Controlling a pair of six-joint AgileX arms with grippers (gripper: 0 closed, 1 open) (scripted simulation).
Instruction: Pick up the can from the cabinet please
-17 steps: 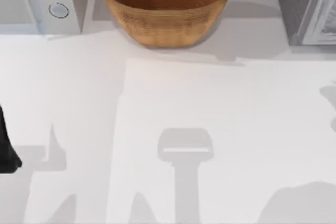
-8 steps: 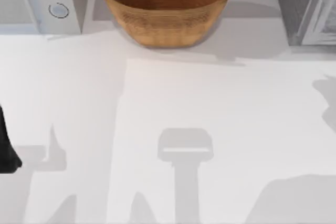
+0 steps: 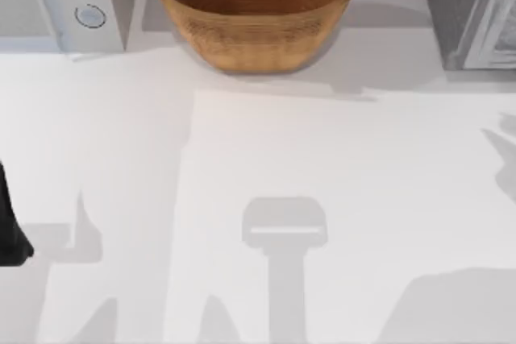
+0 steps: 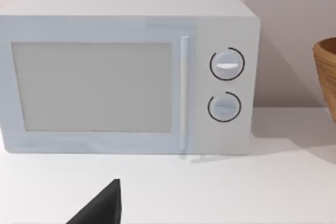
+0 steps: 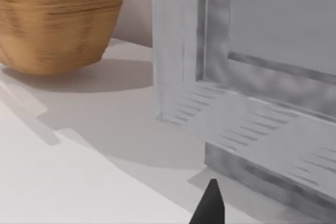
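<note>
The can is out of view. The grey cabinet (image 3: 472,14) stands at the table's back right corner. In the right wrist view the cabinet (image 5: 247,103) is close ahead, with its pale frame and a slatted shelf showing. A dark tip of my right gripper (image 5: 210,207) pokes in just before the cabinet's base. My left arm (image 3: 10,227) rests parked at the table's left edge. A dark corner of my left gripper (image 4: 100,209) faces the microwave.
A white microwave (image 3: 64,2) with two dials sits at the back left, and the left wrist view meets the microwave (image 4: 126,74) head on. A brown woven basket (image 3: 254,10) stands at the back middle. The basket (image 5: 58,19) sits beside the cabinet.
The right arm's shadows at the table's right edge and bottom right corner have spread leftward. The left arm has not moved.
</note>
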